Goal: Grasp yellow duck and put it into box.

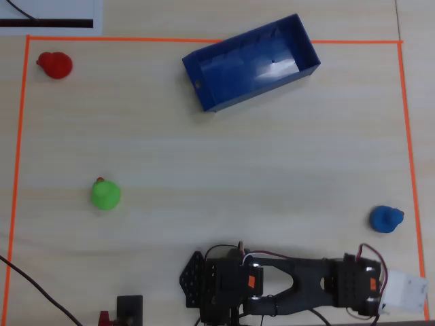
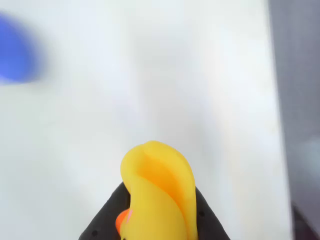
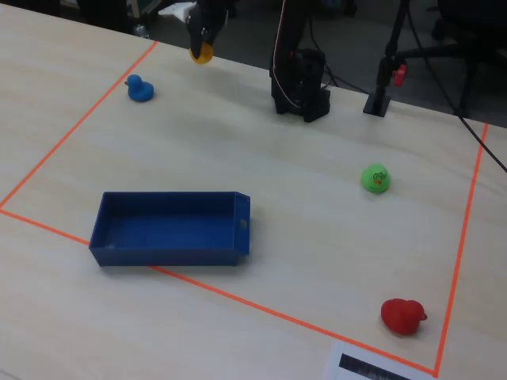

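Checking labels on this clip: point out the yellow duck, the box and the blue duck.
yellow duck [image 2: 157, 195]: wrist view, middle of squeezed body.
box [image 3: 170, 252]: fixed view, near long wall.
blue duck [image 1: 385, 219]: overhead view, body centre.

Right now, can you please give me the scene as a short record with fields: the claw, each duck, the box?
claw: shut on the yellow duck, raised above the table near the far edge in the fixed view
yellow duck: squeezed, off the table
box: dark blue, open top, looks empty
green duck: alone on the table
blue duck: near the orange tape line
red duck: in a corner of the taped area
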{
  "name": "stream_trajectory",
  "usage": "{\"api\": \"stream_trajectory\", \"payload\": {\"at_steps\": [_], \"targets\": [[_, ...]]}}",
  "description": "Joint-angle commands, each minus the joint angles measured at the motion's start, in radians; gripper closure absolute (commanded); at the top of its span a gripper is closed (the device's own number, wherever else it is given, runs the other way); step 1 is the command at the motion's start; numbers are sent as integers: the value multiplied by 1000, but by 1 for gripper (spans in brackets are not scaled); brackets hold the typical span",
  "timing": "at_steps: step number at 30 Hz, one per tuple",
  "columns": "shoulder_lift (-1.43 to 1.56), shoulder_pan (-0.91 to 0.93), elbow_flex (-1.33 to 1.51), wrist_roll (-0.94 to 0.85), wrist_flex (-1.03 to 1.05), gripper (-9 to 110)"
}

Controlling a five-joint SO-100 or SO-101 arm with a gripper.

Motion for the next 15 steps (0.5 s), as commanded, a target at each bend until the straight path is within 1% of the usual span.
{"api": "stream_trajectory", "payload": {"at_steps": [1,5,8,10,15], "targets": [[120,-305,-304,173,233,101],[227,-597,-339,210,285,101],[296,-795,-279,198,318,101],[330,-907,-212,156,325,101],[345,-1129,-91,117,212,101]]}}
